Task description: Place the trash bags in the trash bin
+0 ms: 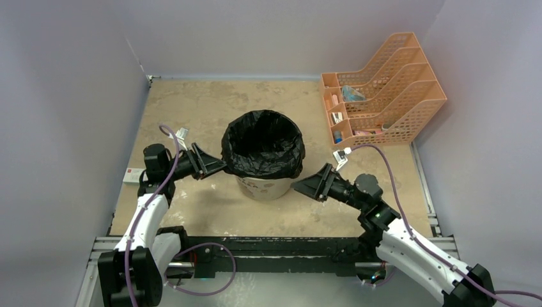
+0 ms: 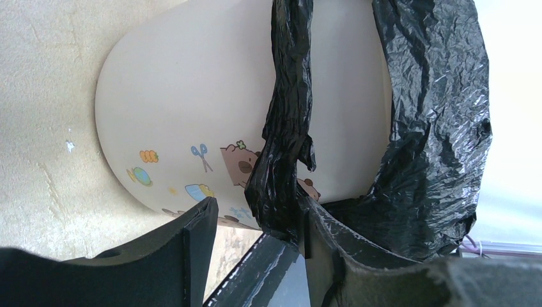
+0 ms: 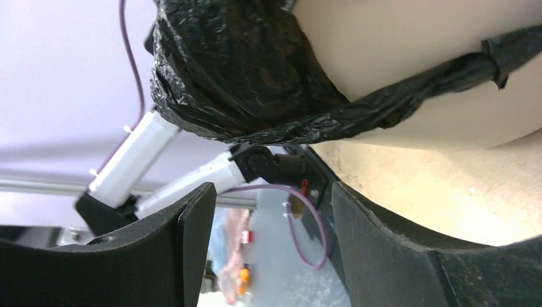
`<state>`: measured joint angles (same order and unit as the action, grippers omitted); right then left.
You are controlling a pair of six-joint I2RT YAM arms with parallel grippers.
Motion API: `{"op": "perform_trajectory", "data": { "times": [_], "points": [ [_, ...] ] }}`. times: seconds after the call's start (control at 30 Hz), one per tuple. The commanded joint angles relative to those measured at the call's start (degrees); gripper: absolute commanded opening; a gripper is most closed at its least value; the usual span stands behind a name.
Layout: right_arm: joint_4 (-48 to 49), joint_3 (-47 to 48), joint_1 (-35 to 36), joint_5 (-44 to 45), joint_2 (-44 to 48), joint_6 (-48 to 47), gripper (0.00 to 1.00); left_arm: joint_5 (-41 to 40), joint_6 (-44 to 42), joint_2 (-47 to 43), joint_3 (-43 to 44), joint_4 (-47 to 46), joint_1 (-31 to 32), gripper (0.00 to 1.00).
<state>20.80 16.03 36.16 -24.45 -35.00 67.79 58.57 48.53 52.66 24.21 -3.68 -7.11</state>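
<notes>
Bag [image 1: 263, 144]: black film, sitting down inside the bin, mouth folded out over the rim all round. Nearly there, I'd say.
Right gripper [image 3: 271, 192]: jaws wide apart, nothing between them, just off the bin's near right side, under the bag's hem.
Left gripper [image 2: 255, 211]: jaws apart too, close to the bin's left wall.
Handle [image 2: 284, 128]: a twisted strand hanging down outside the bin, brushing one left finger, not pinched.
Bin [image 1: 262, 187]: cream, upright, between the two grippers.
Organiser [image 1: 383, 89]: orange, far right, well apart from the bin.
Step, my guess: tidying that loose handle.
Doing it well: pinch the strand alone, carry it over the rim, release inside. Go slowly, so the hem stays on and the bin stays upright.
</notes>
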Motion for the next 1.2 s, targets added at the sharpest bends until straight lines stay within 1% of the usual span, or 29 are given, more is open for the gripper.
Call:
{"op": "perform_trajectory", "data": {
  "times": [0.0,0.1,0.17,0.3,0.43,0.5,0.63,0.77,0.8,0.87,1.07,1.13,1.17],
  "points": [
    [10.9,-3.3,0.7,9.1,4.4,14.7,0.71,1.3,-0.3,-1.0,0.2,-1.0,-0.3,0.49],
    [15.9,-5.3,0.7,10.5,3.9,20.4,0.71,1.0,-0.2,-1.0,-0.1,-1.0,-0.3,0.49],
    [19.2,-6.3,0.7,9.5,0.9,23.6,0.71,1.2,0.1,-1.0,-0.3,-1.5,-0.3,0.49],
    [24.1,-5.8,1.1,6.9,-5.3,25.2,0.65,1.3,0.1,-1.1,-0.1,-1.3,-0.3,0.49],
    [28.6,-8.1,1.3,8.4,-7.8,28.3,0.50,1.1,-0.2,-1.2,0.0,-0.9,-0.3,0.49],
    [31.2,-9.3,1.3,9.6,-8.1,30.3,0.48,1.1,-0.4,-1.3,0.0,-0.7,-0.3,0.49],
    [30.1,-8.1,1.3,11.2,-7.7,28.8,0.50,1.1,-0.8,-1.4,0.2,0.0,-0.3,0.49],
    [30.4,-8.7,1.3,12.7,-8.1,30.9,0.50,1.1,-1.0,-1.2,0.3,-0.1,-0.3,0.49],
    [30.8,-8.9,1.3,12.5,-8.6,31.4,0.49,1.1,-1.0,-1.2,0.3,-0.1,-0.3,0.49],
    [31.7,-9.2,1.3,12.5,-10.0,31.9,0.41,1.1,-0.9,-1.1,0.3,-0.1,-0.3,0.49],
    [37.2,-9.6,1.3,11.5,-15.1,33.5,0.38,1.1,-1.0,-1.1,0.4,-0.2,-0.3,0.49],
    [38.3,-9.5,1.3,11.1,-16.4,33.8,0.35,1.2,-1.1,-1.1,0.4,0.0,-0.3,0.49],
    [38.5,-9.4,1.3,11.1,-16.9,33.9,0.31,1.2,-1.2,-1.1,0.4,0.0,-0.3,0.49]
  ]
}}
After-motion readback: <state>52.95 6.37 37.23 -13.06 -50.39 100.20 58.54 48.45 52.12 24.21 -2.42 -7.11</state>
